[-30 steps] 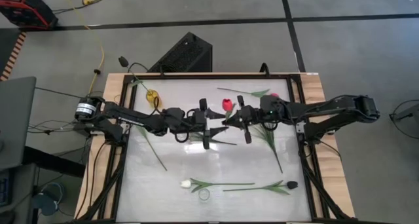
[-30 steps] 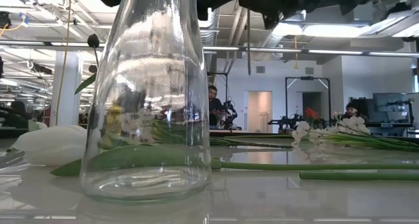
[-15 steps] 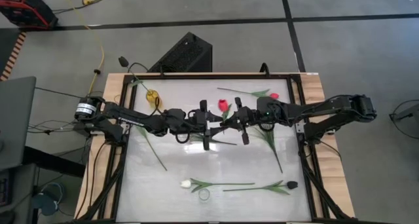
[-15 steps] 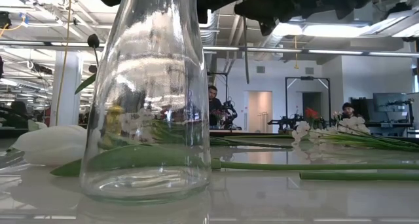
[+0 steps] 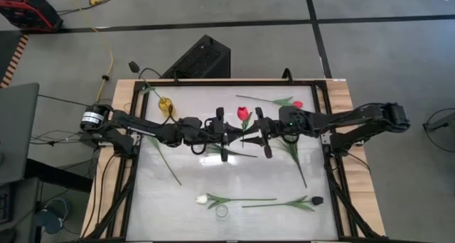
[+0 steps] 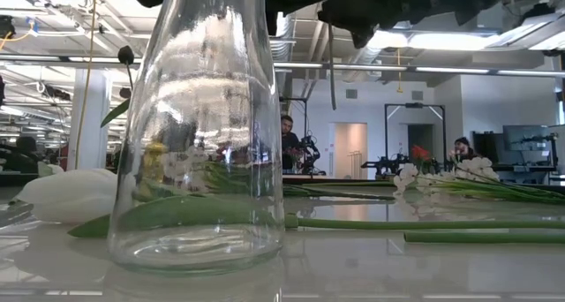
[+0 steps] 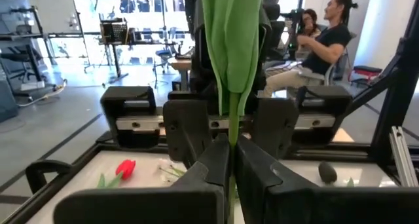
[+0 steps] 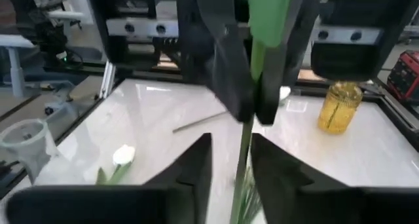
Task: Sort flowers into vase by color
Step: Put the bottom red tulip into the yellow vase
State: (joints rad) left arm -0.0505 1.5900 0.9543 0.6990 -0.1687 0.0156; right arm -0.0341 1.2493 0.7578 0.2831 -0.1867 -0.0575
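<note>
Standing empty, clear glass vase [image 6: 200, 125]; white tulip [image 6: 66, 196] just behind.

overhead down, table-level close, wrist cameras facing

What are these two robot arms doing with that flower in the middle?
They are passing a red tulip between them above the middle of the table. The left gripper is shut on its green stem, while the right gripper has opened around it. More flowers lie on the table: a white tulip, a dark tulip and another red one.
</note>
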